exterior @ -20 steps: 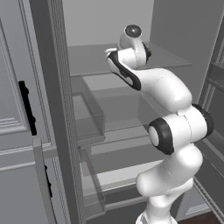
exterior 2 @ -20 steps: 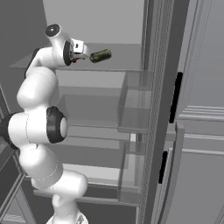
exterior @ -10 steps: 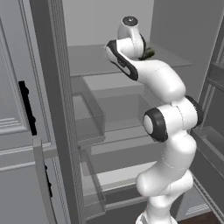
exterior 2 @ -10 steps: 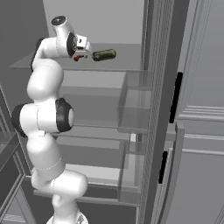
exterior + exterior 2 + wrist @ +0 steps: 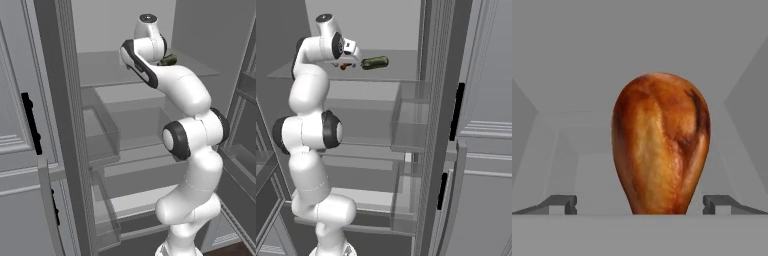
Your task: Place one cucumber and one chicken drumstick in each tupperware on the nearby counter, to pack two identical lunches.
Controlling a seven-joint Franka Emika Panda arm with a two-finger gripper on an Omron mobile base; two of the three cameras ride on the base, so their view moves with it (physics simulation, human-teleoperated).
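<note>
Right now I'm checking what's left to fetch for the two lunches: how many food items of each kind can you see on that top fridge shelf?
Cucumber: 1
Chicken drumstick: 1, between the open pincer fingertips
Total: 2

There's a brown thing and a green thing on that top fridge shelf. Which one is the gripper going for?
The brown chicken drumstick: it sits straight between the open gripper's fingertips, while the dark green cucumber lies off to the side on the same top shelf.
</note>
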